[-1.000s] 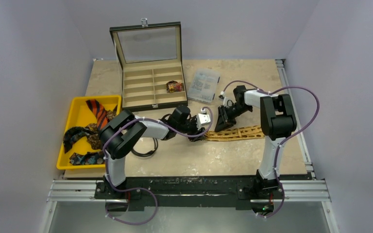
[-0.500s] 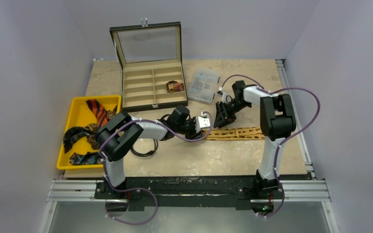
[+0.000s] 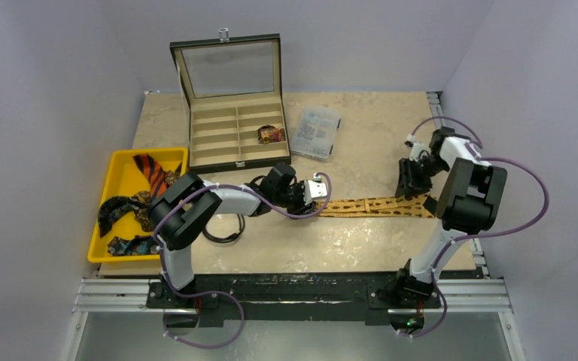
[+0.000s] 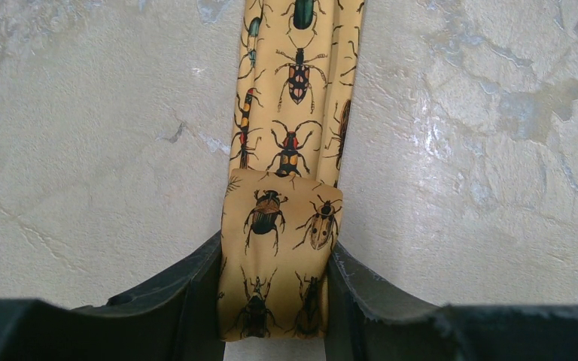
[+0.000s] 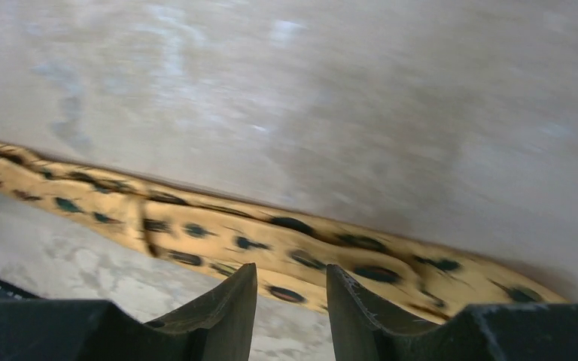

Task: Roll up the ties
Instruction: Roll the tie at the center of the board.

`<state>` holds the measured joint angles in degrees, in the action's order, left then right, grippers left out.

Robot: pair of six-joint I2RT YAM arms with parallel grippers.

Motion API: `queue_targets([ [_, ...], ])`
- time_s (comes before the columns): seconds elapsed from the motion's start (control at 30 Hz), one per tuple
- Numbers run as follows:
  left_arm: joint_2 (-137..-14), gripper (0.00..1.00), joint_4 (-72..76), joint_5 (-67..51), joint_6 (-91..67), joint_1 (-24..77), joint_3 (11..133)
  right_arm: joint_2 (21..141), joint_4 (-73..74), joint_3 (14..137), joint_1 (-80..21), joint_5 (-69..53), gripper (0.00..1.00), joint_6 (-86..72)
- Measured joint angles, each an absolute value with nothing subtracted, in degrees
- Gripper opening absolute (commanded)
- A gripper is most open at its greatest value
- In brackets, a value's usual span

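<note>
At the centre of the table [image 3: 361,248], a tan-gold beetle-print tie [image 3: 369,205] lies flat in a band running from 9 o'clock to 3 o'clock. Its 9 o'clock end is turned over on itself into a short roll. The left gripper [image 3: 317,197] has this roll pinched between its two fingers. They stand part-way apart and press on both edges of the fabric, and the rest of the tie stretches straight away from them over the marbled surface.

At the 3 o'clock end, the right gripper [image 3: 406,191] hangs just on the 12 o'clock side of the tie. Its jaws are a little apart and nothing is between them. The right wrist view is blurred, but it shows the spotted fabric lying on the table beyond the finger gap, apart from both fingers.

At 9 o'clock on the table, a yellow tray [image 3: 124,158] holds an orange black-striped tie [image 3: 150,171] and several dark patterned ties [image 3: 117,207], heaped loosely. Toward 11 o'clock, a wooden compartment case [image 3: 233,162] stands with its glass lid raised. A rolled tie [image 3: 272,134] sits in one of its right-hand compartments. A clear plastic box [image 3: 317,131] lies just beside the case, at 12 o'clock. A black cable loop [image 3: 222,233] rests under the left arm.
</note>
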<state>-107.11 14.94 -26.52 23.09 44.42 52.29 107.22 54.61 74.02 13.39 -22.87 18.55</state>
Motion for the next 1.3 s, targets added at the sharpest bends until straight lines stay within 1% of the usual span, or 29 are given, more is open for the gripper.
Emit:
queue_targets([
  [0.1,-107.1,0.19,14.9,-26.5,23.1,44.4,52.3,107.2,54.9,74.0,19.8,-19.0,0.39,19.9],
  [0.2,-107.1,0.19,14.9,-26.5,23.0,44.4,52.3,107.2,54.9,74.0,24.3,-15.9,0.43,20.9],
  [0.3,-107.1,0.19,15.0,-26.5,23.0,44.4,52.3,107.7,54.9,74.5,25.6,-13.9,0.46,21.5],
  [0.4,-107.1,0.18,15.0,-26.4,22.8,44.4,52.3,109.5,54.6,75.6,25.4,-13.2,0.46,22.0],
  [0.63,-107.1,0.18,15.0,-26.1,21.9,44.4,52.3,113.1,55.1,78.7,25.1,-14.6,0.4,22.0],
  [0.8,-107.1,0.18,15.0,-26.1,21.8,44.4,52.3,114.3,55.6,80.1,25.1,-16.9,0.33,21.9],
  [0.93,-107.1,0.18,15.0,-26.1,21.8,44.4,52.3,114.3,56.0,80.4,25.1,-18.2,0.24,22.0],
  [1.13,-107.2,0.18,14.5,-26.1,21.7,44.4,52.7,113.9,56.1,81.3,25.1,-18.6,0.26,22.1],
  [1.3,-107.3,0.18,14.4,-26.1,21.6,44.4,52.7,112.4,56.3,81.4,25.1,-17.5,0.32,22.0],
])
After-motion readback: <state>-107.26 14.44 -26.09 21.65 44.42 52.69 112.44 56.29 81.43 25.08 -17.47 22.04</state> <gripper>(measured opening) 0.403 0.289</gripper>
